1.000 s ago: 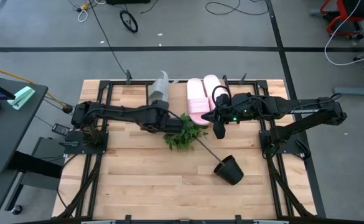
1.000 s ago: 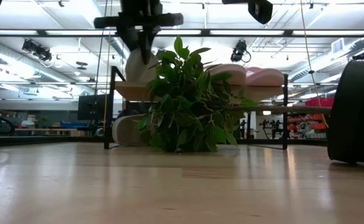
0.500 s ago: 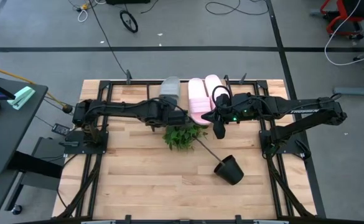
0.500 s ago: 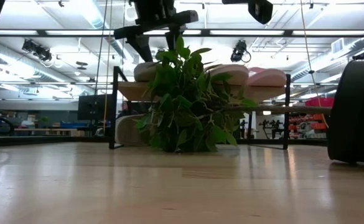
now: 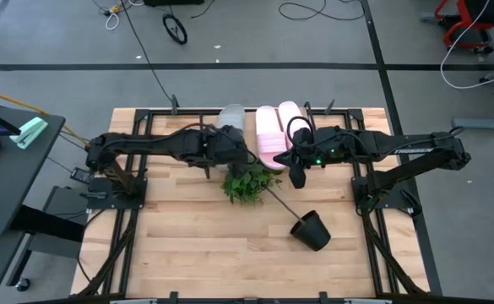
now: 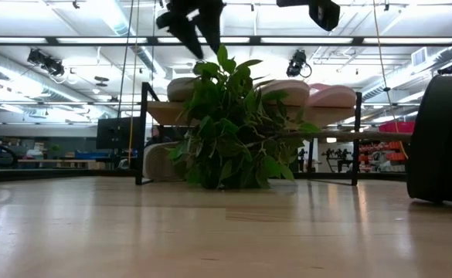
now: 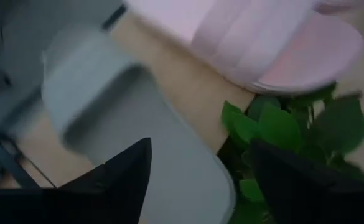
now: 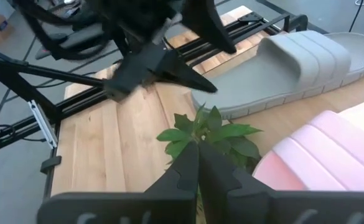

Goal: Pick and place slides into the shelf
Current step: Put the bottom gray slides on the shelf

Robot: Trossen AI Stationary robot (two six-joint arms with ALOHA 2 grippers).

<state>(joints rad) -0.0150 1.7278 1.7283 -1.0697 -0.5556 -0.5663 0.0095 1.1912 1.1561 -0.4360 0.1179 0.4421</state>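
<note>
A light grey slide point(image 5: 232, 117) lies flat by its sole on the shelf's plank top point(image 6: 166, 113), beside two pale pink slides point(image 5: 274, 127) to its right. Another grey slide point(image 6: 159, 161) rests on the table under the shelf. My left gripper point(image 5: 232, 150) hangs open above the near end of the grey slide point(image 7: 101, 106), touching nothing; the low view shows it point(image 6: 191, 22) well above the shelf. My right gripper point(image 5: 297, 175) stays shut just near of the pink slides, above the plant point(image 8: 206, 138), with nothing between its fingers.
A green leafy plant point(image 5: 247, 181) lies on the table against the shelf's near side, its stem running to a tipped black pot point(image 5: 312, 230). Bare tabletop point(image 5: 187, 245) spreads toward the near edge. Black frame rails point(image 5: 141, 127) flank the shelf.
My left gripper carried the grey slide toward the table's right, laid it flat on the shelf top beside the pink slides, and opened. It then rose. The slide, tilted before, now lies level.
</note>
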